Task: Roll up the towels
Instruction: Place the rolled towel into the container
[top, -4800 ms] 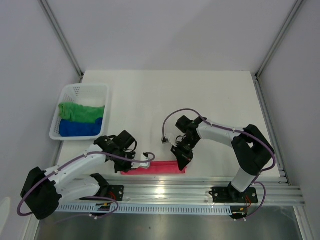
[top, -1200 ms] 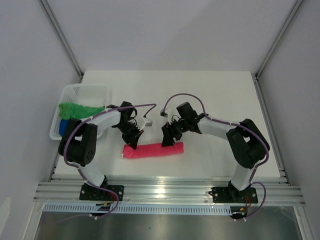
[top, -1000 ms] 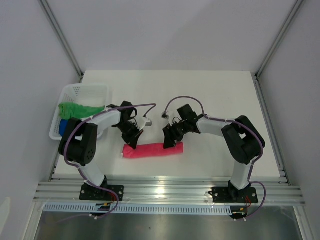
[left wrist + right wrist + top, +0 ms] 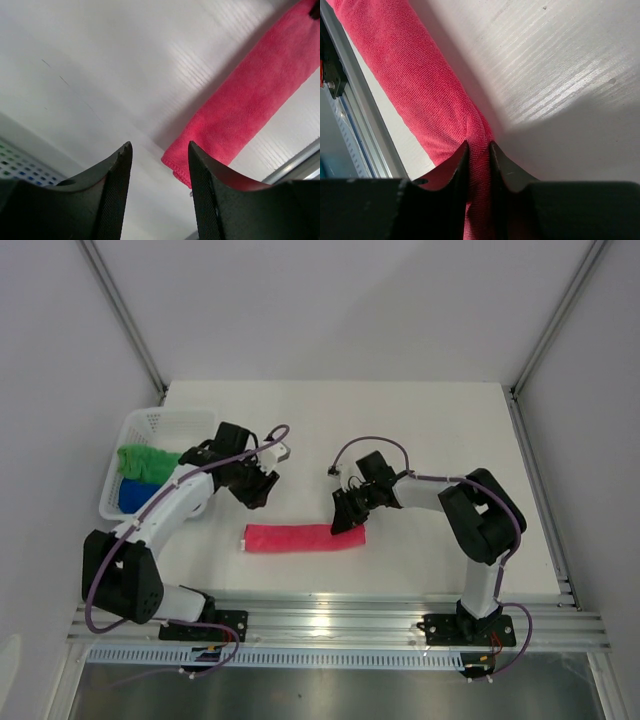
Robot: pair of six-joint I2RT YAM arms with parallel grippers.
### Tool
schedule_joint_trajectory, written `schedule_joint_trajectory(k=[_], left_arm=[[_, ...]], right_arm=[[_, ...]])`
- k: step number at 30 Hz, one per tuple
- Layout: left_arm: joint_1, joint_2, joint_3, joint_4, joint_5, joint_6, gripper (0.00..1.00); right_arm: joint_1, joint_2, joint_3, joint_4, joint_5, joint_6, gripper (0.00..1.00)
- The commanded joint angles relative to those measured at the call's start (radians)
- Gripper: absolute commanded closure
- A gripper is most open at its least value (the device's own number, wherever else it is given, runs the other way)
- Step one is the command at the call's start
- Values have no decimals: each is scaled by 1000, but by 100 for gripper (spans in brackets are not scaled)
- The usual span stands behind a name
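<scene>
Towels: you had three in view, one pink-red, one green and one blue. Your right fingers (image 4: 461, 159) were drawn narrow and pinched a fold of the pink-red towel (image 4: 303, 538) at its right end, with both tips pressed into the cloth. Your left fingers (image 4: 120, 165) stood well apart with nothing between them. Bare desk (image 4: 420, 430) and a corner of the pink-red towel showed through the gap, and the left end of the roll lay near them but clear of both tips.

From the top camera, you could see the pink-red towel as one long roll on the near part of the desk, between your two arms. The right fingers were on its right end. The left fingers were above its other end, apart from it.

The other two towels sat in the single white mesh basket (image 4: 165, 420) at the far left of the desk. The green towel (image 4: 145, 462) lay towards the back and the blue towel (image 4: 132, 495) in front, touching it.
</scene>
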Motion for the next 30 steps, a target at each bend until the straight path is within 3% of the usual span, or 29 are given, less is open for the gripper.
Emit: schedule_joint_trajectory(k=[1, 4, 10, 19, 25, 30], left_arm=[[27, 31, -84, -37, 3, -95, 48], [67, 92, -110, -17, 31, -151, 44], [78, 144, -137, 7, 10, -212, 47], [79, 118, -98, -80, 36, -261, 47], [127, -12, -167, -80, 62, -309, 43], [134, 37, -105, -123, 88, -343, 43]], right_arm=[[2, 4, -5, -13, 117, 17, 75], [4, -11, -5, -19, 158, 24, 71], [39, -40, -11, -17, 265, 34, 67], [67, -109, -53, 61, 376, 108, 63], [79, -113, -69, 62, 408, 122, 63], [90, -113, -83, 82, 436, 142, 62]])
